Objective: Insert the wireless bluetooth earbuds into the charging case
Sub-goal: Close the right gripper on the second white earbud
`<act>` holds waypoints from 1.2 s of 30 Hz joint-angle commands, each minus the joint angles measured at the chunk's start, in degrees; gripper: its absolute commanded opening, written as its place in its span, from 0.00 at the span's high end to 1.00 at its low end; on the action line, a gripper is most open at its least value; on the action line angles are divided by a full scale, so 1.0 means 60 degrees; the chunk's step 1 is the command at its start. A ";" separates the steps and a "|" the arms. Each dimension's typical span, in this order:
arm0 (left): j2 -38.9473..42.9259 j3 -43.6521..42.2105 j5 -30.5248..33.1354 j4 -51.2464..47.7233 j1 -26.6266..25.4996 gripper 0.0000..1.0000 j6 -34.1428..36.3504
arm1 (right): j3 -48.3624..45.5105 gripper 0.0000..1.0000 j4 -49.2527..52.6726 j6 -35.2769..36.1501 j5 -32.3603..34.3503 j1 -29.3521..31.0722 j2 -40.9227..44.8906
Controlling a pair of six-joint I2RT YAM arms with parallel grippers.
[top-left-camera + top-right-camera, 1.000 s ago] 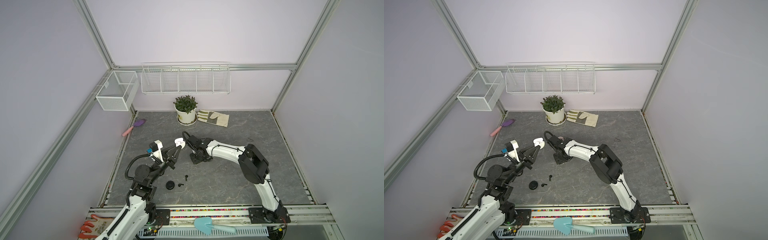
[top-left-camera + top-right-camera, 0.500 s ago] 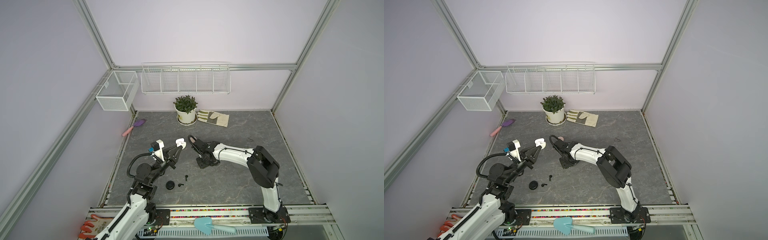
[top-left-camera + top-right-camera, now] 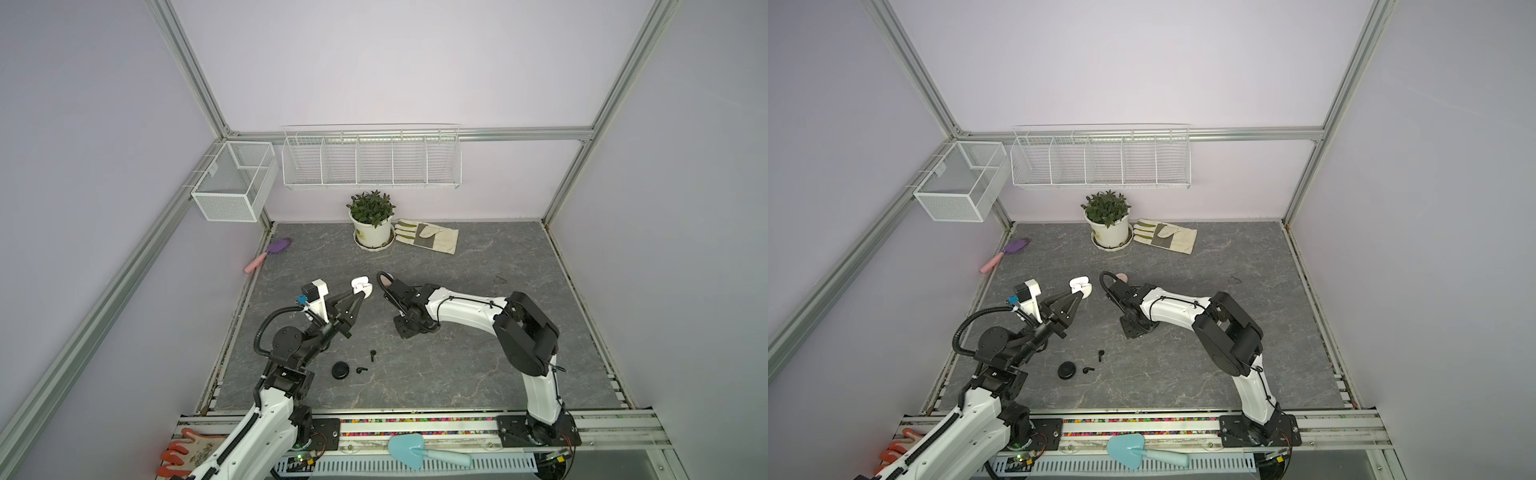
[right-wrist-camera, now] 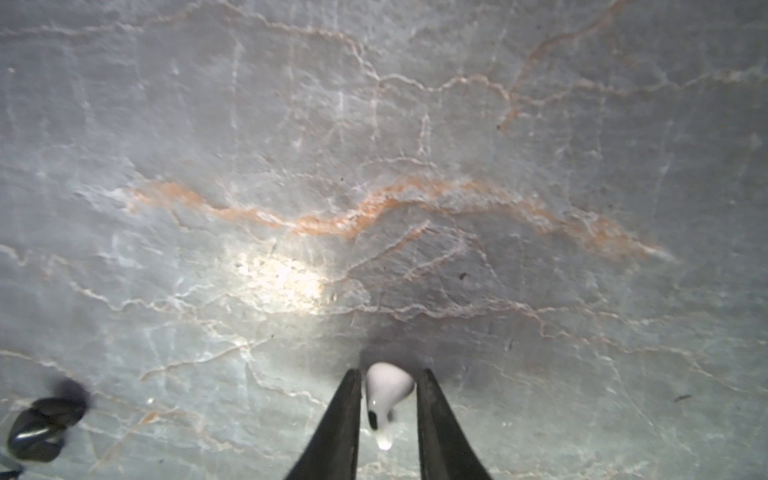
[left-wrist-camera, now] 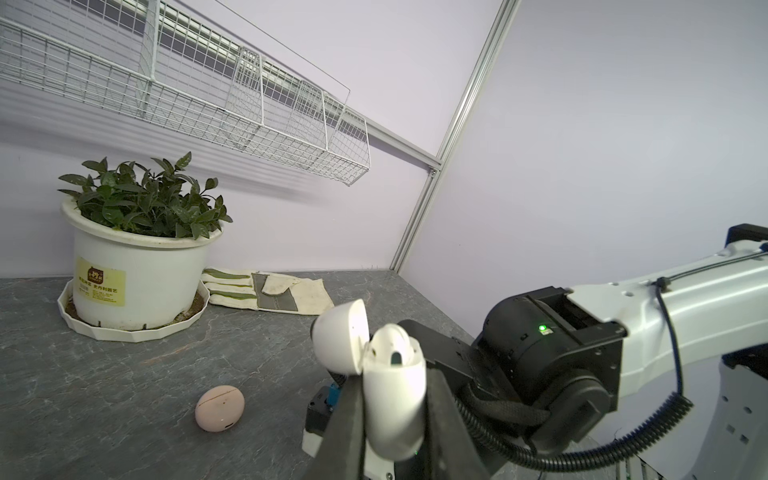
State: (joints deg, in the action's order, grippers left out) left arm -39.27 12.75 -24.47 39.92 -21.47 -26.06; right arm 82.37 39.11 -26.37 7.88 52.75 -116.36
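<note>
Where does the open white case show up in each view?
In a top view: white case left of centre, at the left gripper tip.
In a top view: same spot.
Left wrist: clamped between the fingers, lid open.
Right wrist: not in it.
Landmark: potted plant behind it, three views.

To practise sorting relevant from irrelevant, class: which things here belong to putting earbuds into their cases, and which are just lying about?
Job: white case in the left hand; white earbud between the fingers of the right hand; black case; two black earbuds; pink case.
Lying about: potted plant; work glove; purple trowel; blue trowel; orange glove; wire baskets.
</note>
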 commanded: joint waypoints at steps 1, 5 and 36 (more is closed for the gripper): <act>0.0114 0.0306 -0.0077 0.0096 0.0043 1.00 0.0067 | -0.0008 0.69 0.0344 -0.0274 -0.0042 0.0012 0.0086; 0.0041 0.0277 -0.0091 0.0178 0.0043 1.00 0.0053 | 0.0163 0.67 0.0436 -0.0293 -0.0141 0.0019 -0.0007; 0.0114 0.0196 -0.0096 0.0283 0.0039 1.00 0.0008 | 0.0850 0.74 0.0850 -0.0043 0.0034 -0.0003 -0.0823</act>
State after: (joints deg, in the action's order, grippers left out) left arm -39.16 12.75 -24.47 40.38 -21.47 -26.06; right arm 86.63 42.72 -26.76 7.75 52.75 -119.42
